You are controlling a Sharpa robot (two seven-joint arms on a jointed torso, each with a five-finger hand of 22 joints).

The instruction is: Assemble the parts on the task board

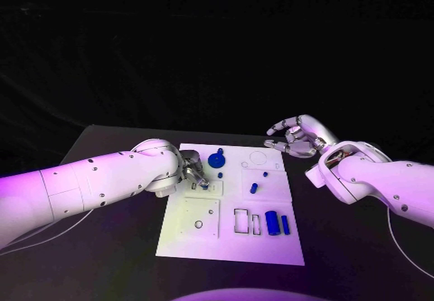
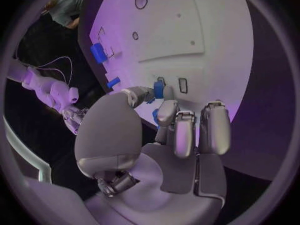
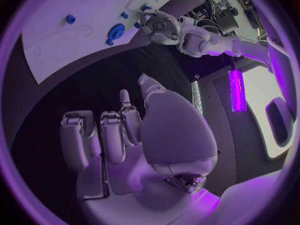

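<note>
The white task board (image 1: 237, 241) lies in the middle of the black table. My left hand (image 1: 192, 173) is low over the board's left upper part and pinches a small blue part (image 2: 159, 89) between thumb and a finger, close to a small rectangular slot (image 2: 183, 85). A round blue part (image 1: 217, 160) stands just beside that hand. Two small blue parts (image 1: 254, 187) sit mid-board, and two blue cylinders (image 1: 271, 221) lie at the lower right. My right hand (image 1: 296, 139) hovers off the board's far right corner, fingers apart and loosely curled, holding nothing.
Square and rectangular recesses (image 1: 201, 216) mark the board's near half. Black table (image 1: 352, 251) surrounds the board on all sides. From the right wrist view the board (image 3: 75, 45) and my left hand (image 3: 159, 25) lie ahead of my right hand (image 3: 131, 135).
</note>
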